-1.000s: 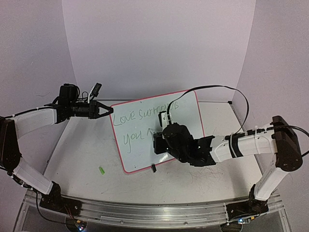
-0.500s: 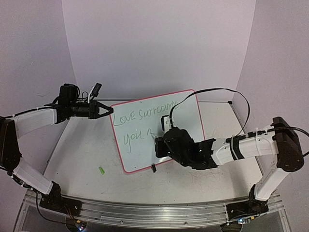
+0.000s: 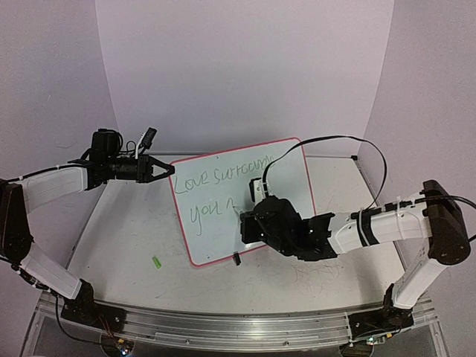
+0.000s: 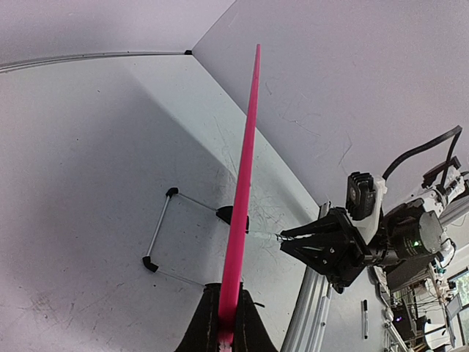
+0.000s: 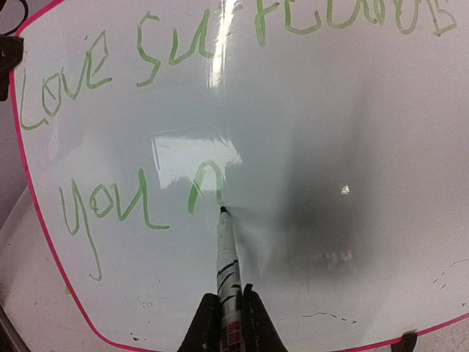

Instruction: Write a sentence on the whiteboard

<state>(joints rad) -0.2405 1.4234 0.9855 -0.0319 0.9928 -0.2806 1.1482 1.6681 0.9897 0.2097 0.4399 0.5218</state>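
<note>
Before the whiteboard (image 3: 291, 175), right arm (image 3: 379, 223) outstretched.

Right gripper (image 5: 229, 302): we watch it slip a little down the whiteboard (image 3: 286, 175), toward the near edge, compared with a second ago.
Marker (image 5: 226, 253): its tip now pokes out clear of the gripper body in the top view, at the foot of the stroke after "you".
Right forearm (image 3: 379, 223): lower at the wrist end and slightly steeper now, we'd say.
Right elbow (image 3: 446, 223): nudged outward, to the right.
Cable (image 3: 335, 136): its left end has dropped along with the wrist.
</note>
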